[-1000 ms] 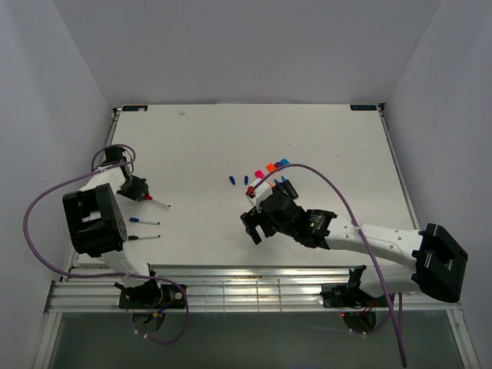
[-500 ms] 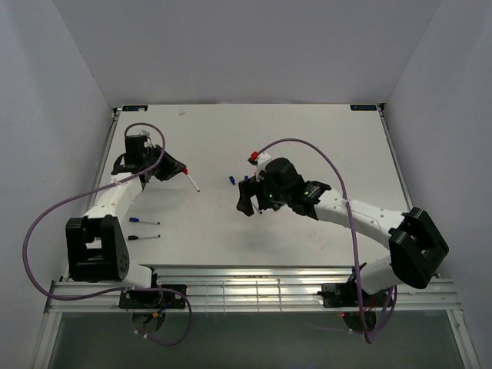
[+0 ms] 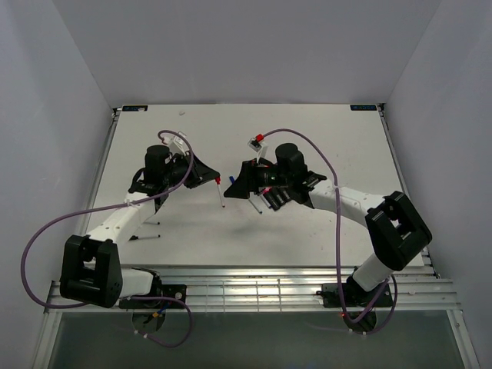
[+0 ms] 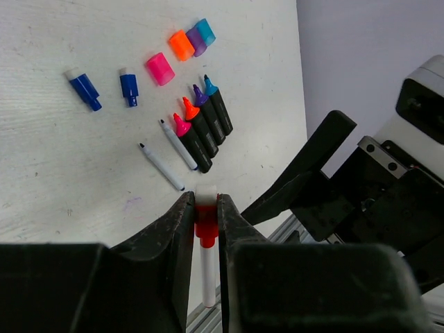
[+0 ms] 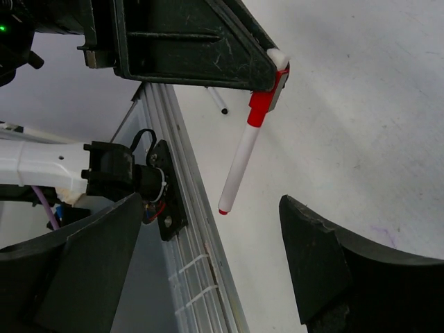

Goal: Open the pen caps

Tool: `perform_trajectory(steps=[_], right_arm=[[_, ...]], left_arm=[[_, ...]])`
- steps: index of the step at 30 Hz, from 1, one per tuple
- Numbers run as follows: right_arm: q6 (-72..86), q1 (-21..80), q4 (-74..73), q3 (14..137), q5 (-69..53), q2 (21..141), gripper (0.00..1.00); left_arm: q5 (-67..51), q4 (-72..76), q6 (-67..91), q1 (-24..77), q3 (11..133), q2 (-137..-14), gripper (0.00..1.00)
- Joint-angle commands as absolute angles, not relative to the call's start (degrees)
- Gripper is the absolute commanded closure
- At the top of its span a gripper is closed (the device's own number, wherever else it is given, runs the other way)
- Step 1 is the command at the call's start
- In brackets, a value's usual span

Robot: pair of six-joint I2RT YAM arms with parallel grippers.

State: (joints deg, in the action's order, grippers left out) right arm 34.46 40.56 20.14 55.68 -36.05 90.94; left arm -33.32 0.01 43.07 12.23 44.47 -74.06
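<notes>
My left gripper (image 4: 206,208) is shut on the red cap (image 4: 206,227) of a thin white pen (image 4: 207,277), which hangs down above the table. In the top view this gripper (image 3: 214,178) holds the pen (image 3: 221,197) at mid-table. My right gripper (image 3: 240,183) is open and empty, just right of the pen. In the right wrist view the pen (image 5: 239,170) and its red cap (image 5: 258,109) hang ahead of my wide-open right gripper (image 5: 215,257), not between the fingers. Loose pink (image 4: 160,69), orange (image 4: 182,45), purple (image 4: 196,40), cyan (image 4: 206,31) and two blue (image 4: 84,87) caps lie on the table.
Several uncapped black markers (image 4: 205,128) and two thin uncapped pens (image 4: 161,166) lie by the loose caps. Another thin pen (image 3: 147,237) lies near the left arm. The metal rail (image 5: 187,229) runs along the table's near edge.
My left arm has swung right from the table's left side to the middle, carrying the red-capped pen. My right gripper has moved up and left to face it.
</notes>
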Motion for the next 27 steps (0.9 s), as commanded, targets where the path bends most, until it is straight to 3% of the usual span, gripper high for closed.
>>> perform_trajectory(steps=[1, 9, 15, 17, 18, 19, 22, 26, 27], right_arm=[[39.81, 40.61, 29.7, 55.02, -41.22, 93.33, 0.16], [41.57, 41.31, 36.3, 53.7, -42.45, 96.24, 0.27], [41.4, 41.4, 37.53, 54.4, -42.1, 98.0, 0.55], [40.87, 41.4, 38.66, 54.58, -42.1, 98.7, 0.69], [40.43, 41.4, 38.76, 54.67, -41.58, 98.96, 0.86], [39.91, 41.4, 37.98, 55.19, -41.22, 99.14, 0.92], [34.66, 41.4, 31.58, 57.73, -37.54, 99.84, 0.92], [17.12, 45.34, 7.96, 66.25, -14.39, 97.56, 0.92], [14.18, 48.66, 1.12, 69.84, -1.1, 97.12, 0.92]], left_arm=[[-35.07, 3.51, 44.82, 13.35, 44.21, -71.9, 1.0], [-32.52, 3.34, 50.18, 14.59, 43.77, -70.22, 1.0], [-31.29, 0.7, 52.21, 15.38, 45.79, -72.07, 1.0], [-29.28, -2.0, 51.68, 16.17, 46.75, -72.86, 1.0], [-28.14, -3.85, 50.03, 16.43, 49.02, -73.38, 1.0], [-24.82, -8.74, 48.79, 17.04, 50.61, -74.0, 1.0], [-21.45, -17.27, 43.78, 17.75, 57.01, -77.16, 1.0], [-14.87, -28.2, 38.42, 18.72, 65.1, -82.78, 1.0], [-14.24, -29.34, 37.97, 18.81, 65.56, -83.58, 1.0]])
